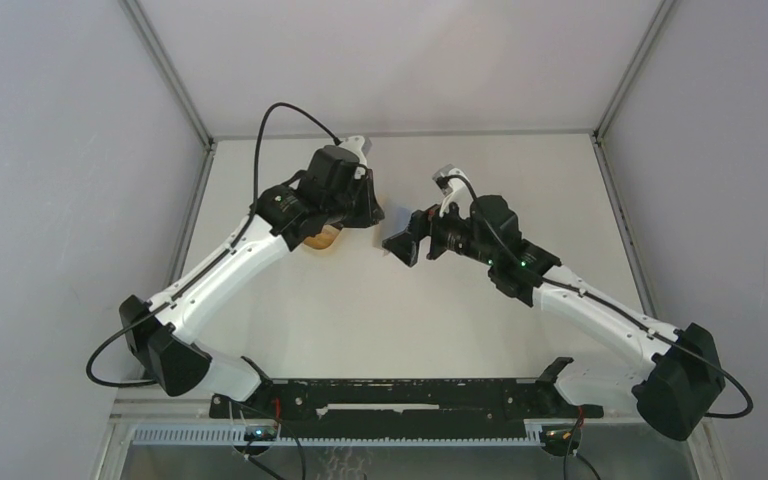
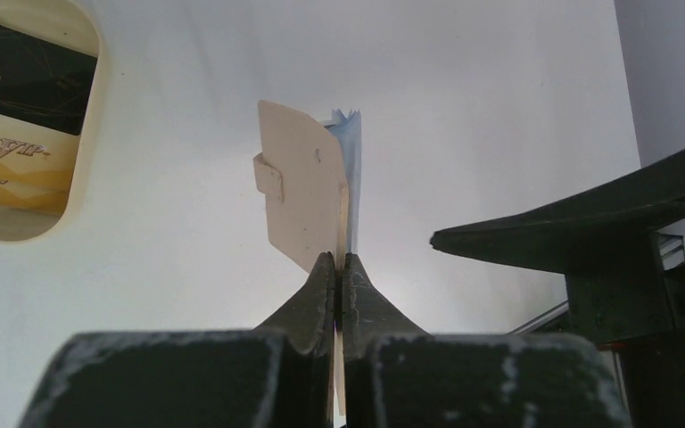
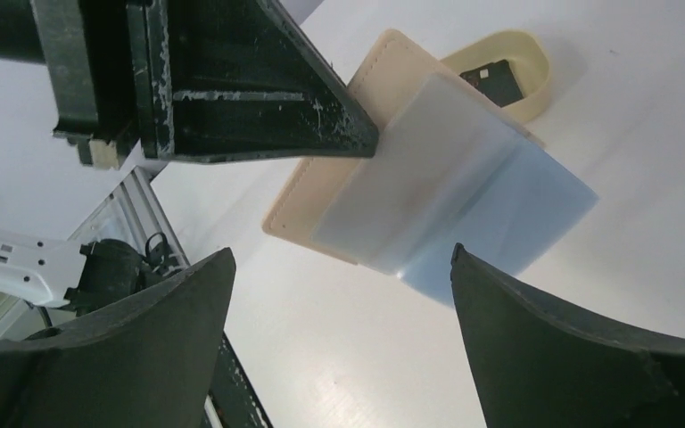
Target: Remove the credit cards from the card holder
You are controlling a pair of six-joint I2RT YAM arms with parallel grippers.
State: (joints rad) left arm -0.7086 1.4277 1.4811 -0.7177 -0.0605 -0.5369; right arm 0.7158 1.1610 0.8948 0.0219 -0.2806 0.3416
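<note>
I am pinching the flat tan card holder (image 2: 299, 192) by one edge in my left claw (image 2: 340, 263), fingers pressed tight on it, and holding it on edge above the white desk (image 1: 440, 320), near the middle. The thin light blue plastic sleeves of the holder are hanging open from its cover, fanned a little, but none looks free of it. My right claw (image 3: 339, 267) is hanging wide open just beside those sleeves, gripping nothing. The cream oval tray (image 2: 89, 134) to the left is holding a dark card and a gold one. I am judging the pulling-out as not yet done.
</note>
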